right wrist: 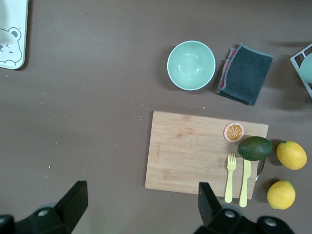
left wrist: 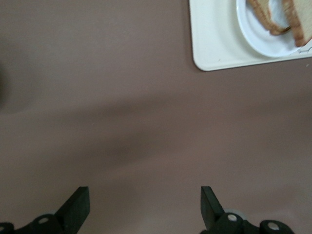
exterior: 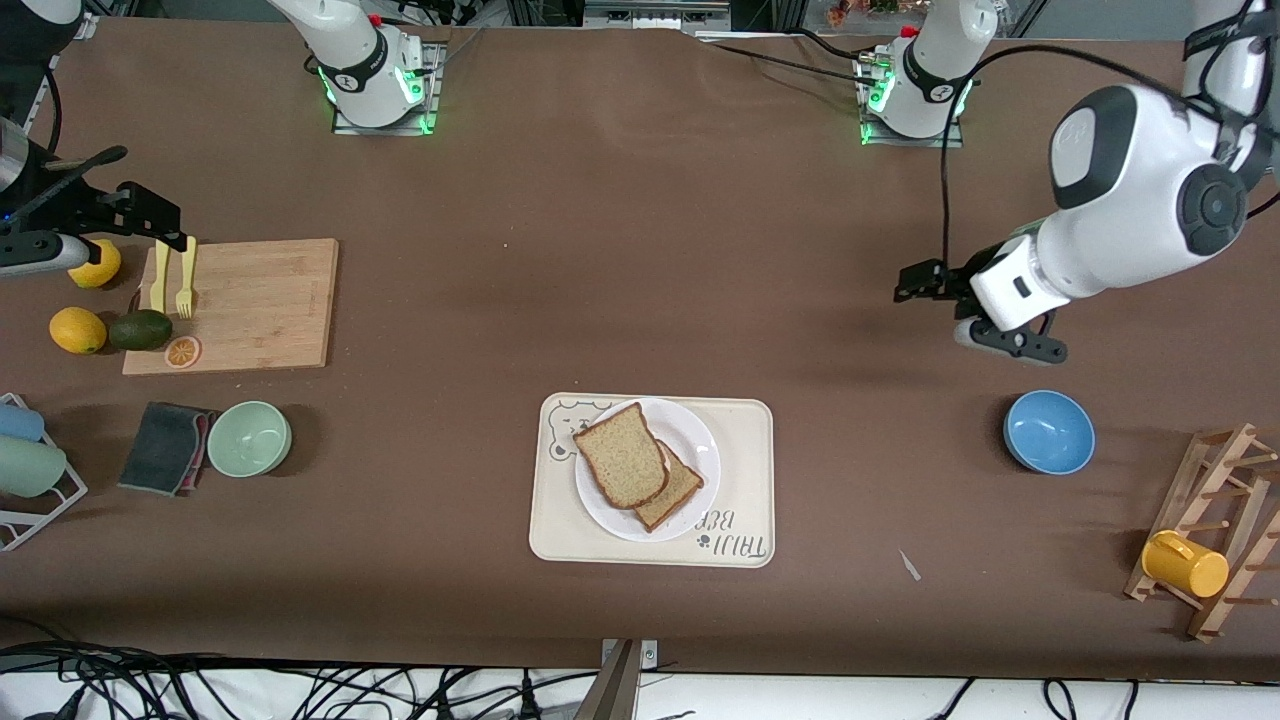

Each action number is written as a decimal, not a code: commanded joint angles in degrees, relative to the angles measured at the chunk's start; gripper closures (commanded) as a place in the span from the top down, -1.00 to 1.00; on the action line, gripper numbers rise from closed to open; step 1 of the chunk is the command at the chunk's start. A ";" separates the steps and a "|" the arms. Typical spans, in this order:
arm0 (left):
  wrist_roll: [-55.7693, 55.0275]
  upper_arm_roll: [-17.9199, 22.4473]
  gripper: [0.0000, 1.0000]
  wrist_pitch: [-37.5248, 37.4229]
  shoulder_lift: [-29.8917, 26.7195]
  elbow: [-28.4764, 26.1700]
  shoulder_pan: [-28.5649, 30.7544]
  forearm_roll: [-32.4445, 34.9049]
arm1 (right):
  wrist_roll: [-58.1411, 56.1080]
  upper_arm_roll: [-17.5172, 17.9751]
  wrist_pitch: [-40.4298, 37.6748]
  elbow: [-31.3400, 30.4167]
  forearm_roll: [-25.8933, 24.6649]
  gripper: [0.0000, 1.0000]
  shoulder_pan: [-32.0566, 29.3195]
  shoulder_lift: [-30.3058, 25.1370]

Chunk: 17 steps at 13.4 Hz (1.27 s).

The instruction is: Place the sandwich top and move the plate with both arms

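The sandwich top (exterior: 620, 455), a plain brown bread slice, lies on a second slice (exterior: 680, 492) on the white plate (exterior: 697, 430). The plate sits on the cream bear-print tray (exterior: 745, 480). No egg shows. My left gripper (exterior: 912, 284) is open and empty, up over bare table toward the left arm's end, apart from the tray. Its wrist view (left wrist: 145, 204) shows a corner of the tray (left wrist: 214, 44), the plate (left wrist: 256, 41) and a bread edge (left wrist: 265, 19). My right gripper (exterior: 160, 228) is open and empty over the cutting board's edge; it also shows in its wrist view (right wrist: 141, 207).
A wooden cutting board (exterior: 255, 300) holds a yellow fork (exterior: 185, 285), a knife and an orange slice; lemons (exterior: 77, 330) lie beside it and an avocado (exterior: 140, 330) on its corner. A green bowl (exterior: 249, 438), a grey cloth (exterior: 165, 447), a blue bowl (exterior: 1048, 431) and a mug rack (exterior: 1215, 530) stand nearer the front camera.
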 commanded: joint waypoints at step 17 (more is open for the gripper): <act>-4.40 0.29 1.00 -23.28 -0.85 20.81 3.36 13.81 | 0.02 0.09 -1.13 2.13 0.10 1.00 0.25 0.44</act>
